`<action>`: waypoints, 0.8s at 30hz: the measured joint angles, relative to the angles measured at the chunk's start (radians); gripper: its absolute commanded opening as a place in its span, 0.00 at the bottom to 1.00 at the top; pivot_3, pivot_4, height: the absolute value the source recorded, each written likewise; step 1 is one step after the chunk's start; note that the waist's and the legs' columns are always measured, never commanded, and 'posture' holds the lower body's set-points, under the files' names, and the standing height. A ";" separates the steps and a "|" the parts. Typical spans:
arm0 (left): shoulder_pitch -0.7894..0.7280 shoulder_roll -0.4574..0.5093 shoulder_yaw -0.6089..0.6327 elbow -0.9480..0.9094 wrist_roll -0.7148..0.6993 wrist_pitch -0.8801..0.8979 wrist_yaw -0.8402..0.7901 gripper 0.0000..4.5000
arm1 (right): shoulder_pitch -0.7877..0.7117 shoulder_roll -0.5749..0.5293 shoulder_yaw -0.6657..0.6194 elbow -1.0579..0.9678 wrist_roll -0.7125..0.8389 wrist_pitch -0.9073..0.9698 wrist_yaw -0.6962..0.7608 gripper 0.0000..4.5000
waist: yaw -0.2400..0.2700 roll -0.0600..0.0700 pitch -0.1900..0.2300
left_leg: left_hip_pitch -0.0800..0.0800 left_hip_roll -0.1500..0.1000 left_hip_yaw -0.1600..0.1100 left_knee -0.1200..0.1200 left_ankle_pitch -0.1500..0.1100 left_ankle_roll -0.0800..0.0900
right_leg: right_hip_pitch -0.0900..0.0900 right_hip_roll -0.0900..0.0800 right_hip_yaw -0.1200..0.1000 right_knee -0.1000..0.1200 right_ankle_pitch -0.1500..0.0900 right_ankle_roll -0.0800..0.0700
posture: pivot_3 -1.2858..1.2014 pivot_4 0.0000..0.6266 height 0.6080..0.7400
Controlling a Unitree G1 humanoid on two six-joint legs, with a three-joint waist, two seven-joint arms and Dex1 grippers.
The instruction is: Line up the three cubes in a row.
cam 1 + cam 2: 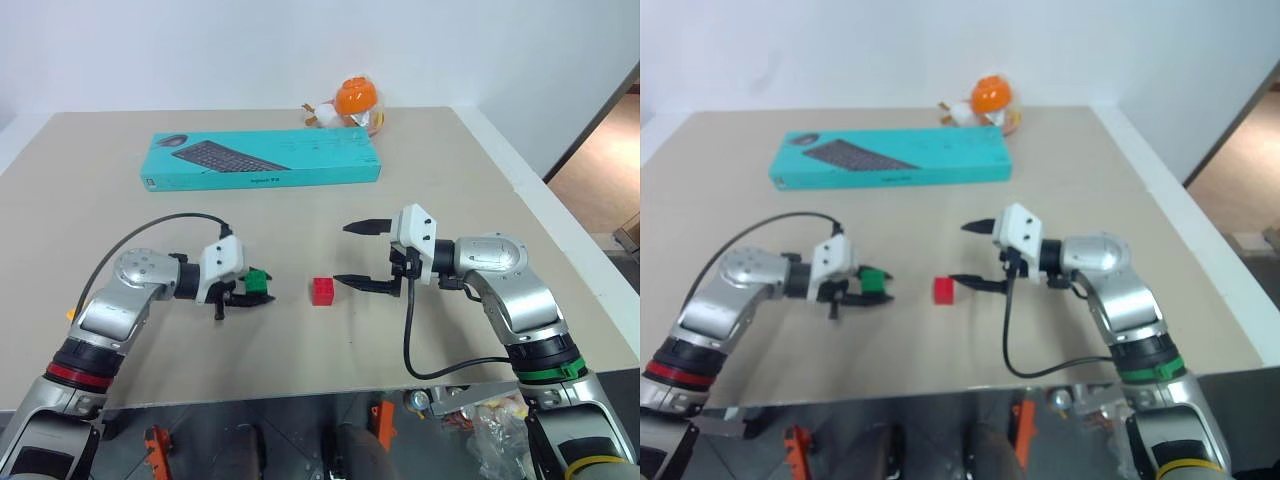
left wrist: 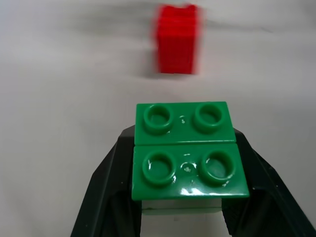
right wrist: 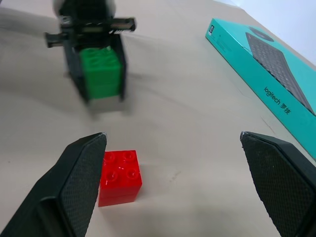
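Observation:
My left gripper [image 1: 252, 291] is shut on the green cube [image 1: 258, 281], with a black finger on each side of it, low over the beige table [image 1: 150, 230] at the left. In the left wrist view the green cube [image 2: 187, 153] shows its studded top between the fingers. The red cube [image 1: 322, 290] stands on the table a short way to the right of it, apart from both grippers. My right gripper [image 1: 341, 254] is open and points left. Its near fingertip [image 1: 340, 279] lies just right of the red cube [image 3: 120, 175], which sits by one finger rather than between the two.
A teal keyboard box [image 1: 262, 160] lies across the far middle of the table. An orange round toy [image 1: 355, 100] sits behind it at the far edge. The table's right edge [image 1: 540, 200] runs close beside my right arm.

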 measured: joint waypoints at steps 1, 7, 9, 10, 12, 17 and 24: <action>-0.005 0.000 -0.009 0.016 0.003 -0.013 -0.020 0.31 | 0.002 0.000 0.000 -0.003 0.001 0.002 -0.001 1.00 | 0.000 0.000 0.000 | 0.000 0.000 0.000 0.000 0.000 0.000 | 0.000 0.000 0.000 0.000 0.000 0.000 | 0.52 0.24 1.00; -0.070 -0.017 -0.022 0.096 0.031 -0.048 -0.070 0.31 | 0.040 -0.010 -0.001 -0.047 0.015 0.042 0.000 1.00 | 0.001 0.000 0.000 | -0.007 -0.001 0.000 0.004 0.000 0.000 | -0.007 -0.001 0.000 0.004 0.000 0.001 | 0.52 0.24 1.00; -0.084 -0.030 -0.029 0.114 0.039 -0.049 -0.072 0.31 | 0.050 -0.013 -0.002 -0.071 0.034 0.065 0.001 1.00 | 0.001 0.000 0.000 | -0.007 -0.001 0.001 0.004 0.000 0.000 | -0.007 -0.001 0.001 0.006 0.000 0.001 | 0.52 0.24 1.00; -0.087 -0.040 -0.031 0.120 0.040 -0.052 -0.072 0.31 | 0.055 -0.015 -0.002 -0.086 0.039 0.078 0.001 1.00 | 0.001 0.000 0.000 | -0.007 -0.001 0.000 0.004 0.000 0.000 | -0.007 -0.001 0.001 0.006 -0.001 0.001 | 0.52 0.24 1.00; -0.087 -0.053 -0.039 0.130 0.041 -0.057 -0.072 0.31 | 0.065 -0.018 -0.002 -0.104 0.047 0.093 0.001 1.00 | 0.001 0.000 0.000 | -0.006 -0.001 0.000 0.005 0.000 0.000 | -0.008 -0.001 0.002 0.008 -0.001 0.001 | 0.52 0.24 1.00; -0.087 -0.085 -0.040 0.134 0.040 -0.045 -0.071 0.31 | 0.071 -0.030 -0.002 -0.128 0.051 0.109 -0.001 1.00 | 0.001 0.000 0.000 | -0.006 -0.001 0.000 0.006 0.001 0.001 | -0.009 0.000 0.002 0.012 -0.001 0.000 | 0.52 0.24 1.00; -0.087 -0.109 -0.043 0.142 0.052 -0.035 -0.064 0.31 | 0.071 -0.031 -0.002 -0.136 0.051 0.108 -0.002 1.00 | 0.000 0.000 0.000 | -0.005 -0.001 0.000 0.006 0.002 0.001 | -0.009 0.000 0.002 0.012 -0.001 0.000 | 0.52 0.24 1.00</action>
